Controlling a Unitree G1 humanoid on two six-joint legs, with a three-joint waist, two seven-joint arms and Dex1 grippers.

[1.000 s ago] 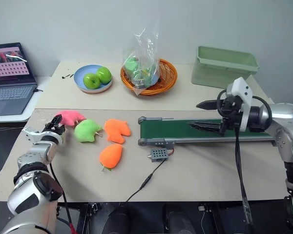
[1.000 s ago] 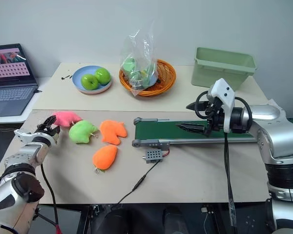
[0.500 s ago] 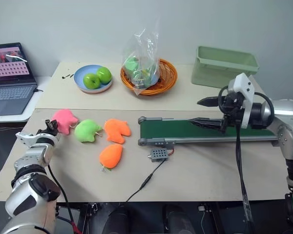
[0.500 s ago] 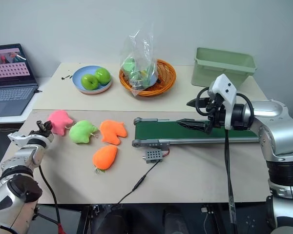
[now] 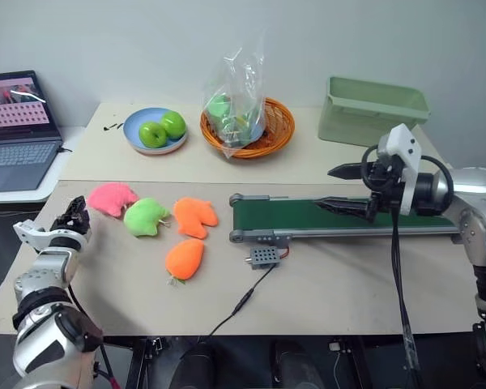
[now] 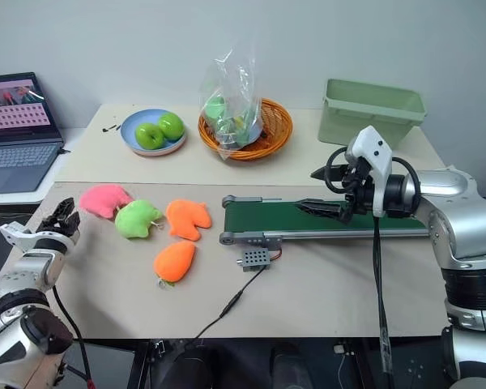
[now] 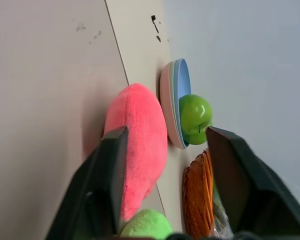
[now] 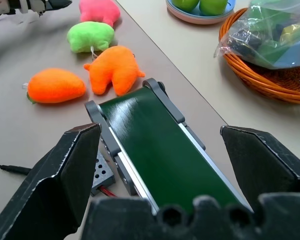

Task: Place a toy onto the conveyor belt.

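Observation:
The pink toy (image 5: pixel 111 197) lies flat on the table at the left end of a row of plush toys. My left gripper (image 5: pixel 71 217) hovers just left of it, near the table's left edge, open and holding nothing. Seen from the left wrist, the toy (image 7: pixel 140 140) sits a little beyond the two spread fingers (image 7: pixel 112 165). The dark green conveyor belt (image 5: pixel 308 217) runs across the right half of the table. My right gripper (image 5: pixel 332 188) hangs open and empty above the belt's middle, and the belt (image 8: pixel 155 150) passes under it.
A lime-green plush (image 5: pixel 144 217) and two orange plush toys (image 5: pixel 194 215) (image 5: pixel 183 258) lie between the pink toy and the belt. A grey wired box (image 5: pixel 262 258) sits by the belt's left end. Behind stand an apple plate (image 5: pixel 154 130), a basket (image 5: pixel 247 126), a green bin (image 5: pixel 373 109) and a laptop (image 5: pixel 16 130).
My left gripper, which was closed at the pink toy, has opened and drawn back toward the table's left edge. The toy was briefly bunched up and now lies flat. The right arm stayed still.

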